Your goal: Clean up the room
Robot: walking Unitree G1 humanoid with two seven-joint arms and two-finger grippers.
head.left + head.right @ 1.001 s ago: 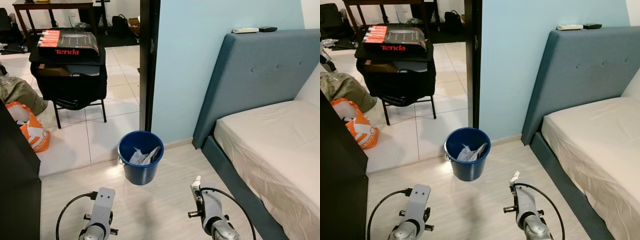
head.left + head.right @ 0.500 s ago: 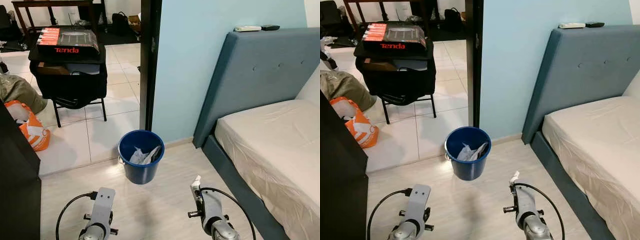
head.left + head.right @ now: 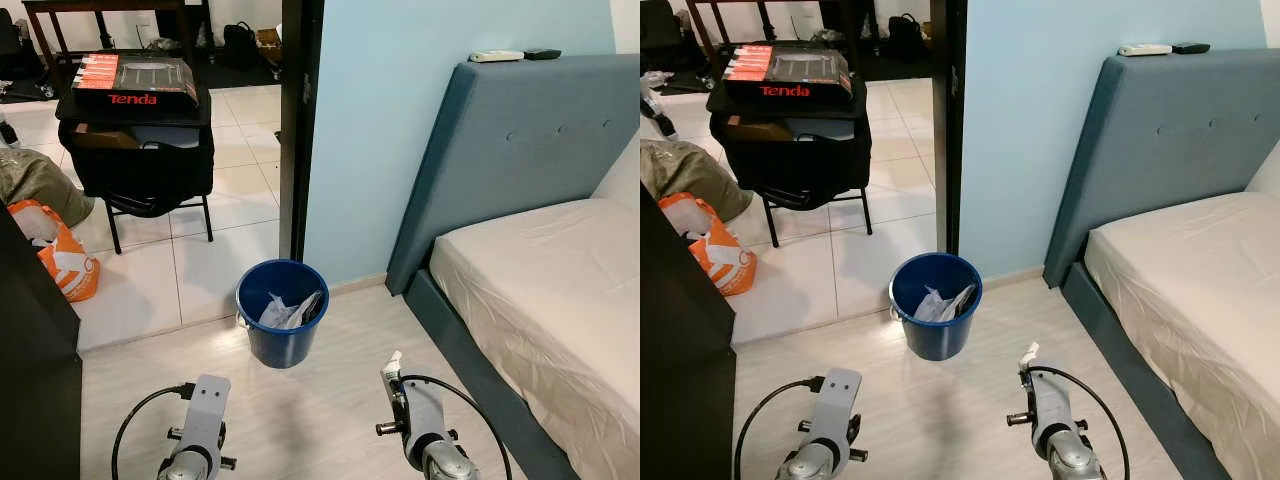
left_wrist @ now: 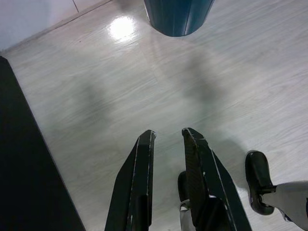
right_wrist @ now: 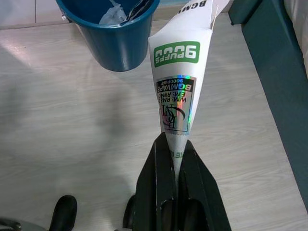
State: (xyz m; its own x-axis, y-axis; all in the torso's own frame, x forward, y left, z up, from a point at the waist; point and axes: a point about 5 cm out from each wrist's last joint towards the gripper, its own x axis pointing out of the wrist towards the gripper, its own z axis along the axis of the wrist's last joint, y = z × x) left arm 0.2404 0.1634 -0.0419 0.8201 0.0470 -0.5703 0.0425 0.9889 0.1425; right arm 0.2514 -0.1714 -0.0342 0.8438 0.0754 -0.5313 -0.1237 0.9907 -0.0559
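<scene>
Nearest to me, my right fingers point(image 5: 174, 144) are pressed together on the narrow end of a white folded-card packet with a green label and a shiny foil sticker point(image 5: 179, 84). The packet stands up out of my grip and fans wider toward its far end, which points past the right of the bin ahead. From my head I see just its white tip point(image 3: 393, 362) poking above my right wrist.

My left fingers point(image 4: 166, 137) hang low over the pale wood-look floor point(image 4: 144, 86), parted by a narrow gap and carrying nothing.

I judge the packet to be very light, thin card: stiff enough to hold its shape, but easy to crease or crush, and smooth enough to slide if my grip slackens. Being pinched only at its tapered end, it could swing or droop when my arm moves. A hold further up, across the printed flat faces, would be steadier, though the present pinch looks good enough for a short carry.

Just beyond my arms stands a round blue plastic bucket used as a bin point(image 3: 282, 312), already with crumpled pale wrappers inside. It sits on the floor near the foot of a light blue wall point(image 3: 400, 120). To my right runs a bed with a grey-blue padded headboard and a cream mattress point(image 3: 545, 290).
</scene>
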